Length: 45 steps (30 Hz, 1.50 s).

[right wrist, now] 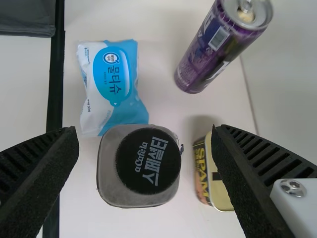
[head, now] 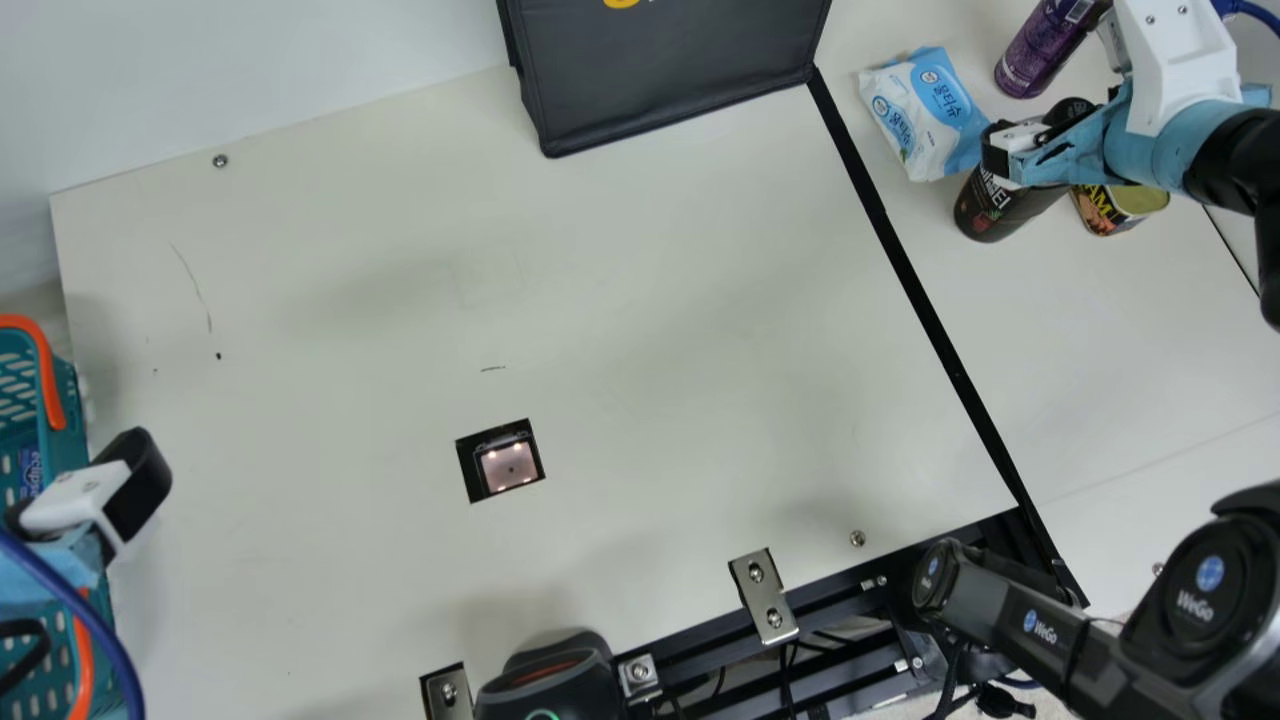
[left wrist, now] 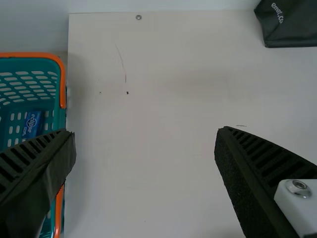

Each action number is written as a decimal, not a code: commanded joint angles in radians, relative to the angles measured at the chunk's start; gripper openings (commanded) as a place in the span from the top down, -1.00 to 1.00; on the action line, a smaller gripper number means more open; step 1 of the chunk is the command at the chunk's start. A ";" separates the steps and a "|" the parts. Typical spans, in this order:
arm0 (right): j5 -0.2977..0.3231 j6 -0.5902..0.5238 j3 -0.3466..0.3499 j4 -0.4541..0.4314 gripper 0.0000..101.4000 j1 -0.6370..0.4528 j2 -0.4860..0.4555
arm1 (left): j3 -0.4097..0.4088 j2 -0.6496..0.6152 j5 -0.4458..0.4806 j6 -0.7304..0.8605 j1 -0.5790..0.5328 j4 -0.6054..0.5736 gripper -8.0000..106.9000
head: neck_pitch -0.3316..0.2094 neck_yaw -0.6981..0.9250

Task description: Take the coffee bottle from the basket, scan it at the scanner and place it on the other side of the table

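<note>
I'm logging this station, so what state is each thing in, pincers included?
Coffee bottle: upright, capped, ungripped.
Right pincer: open, a finger either side of the bottle, clear of it.
Left pincer: open, nothing held.
Scanner window: lit.
Purple drink can: upright.
Wet wipes: lying down.
Canned meat: upright.
Basket: upright, a blue packet inside.
</note>
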 commanded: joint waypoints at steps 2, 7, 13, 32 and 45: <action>-0.030 0.034 0.005 -0.094 -0.87 0.028 -0.043 | 0.000 0.000 0.000 0.000 0.000 0.000 -0.71 | -0.029 -0.002; -0.041 0.124 0.005 -0.229 -0.87 0.091 -0.111 | 0.000 0.000 0.000 0.000 0.000 0.000 -0.71 | -0.029 -0.002; -0.006 0.284 -0.016 -0.392 -0.87 0.186 -0.188 | 0.000 0.000 0.000 0.000 0.000 0.000 -0.71 | -0.029 -0.002; 0.280 0.728 -0.120 -0.581 -0.87 0.501 -0.377 | -0.022 -0.070 0.035 0.033 0.064 0.007 -0.71 | -0.029 0.091; 0.508 0.949 -0.165 -0.516 -0.87 0.693 -0.570 | -0.056 -0.188 0.096 0.086 0.169 0.018 -0.71 | -0.029 0.347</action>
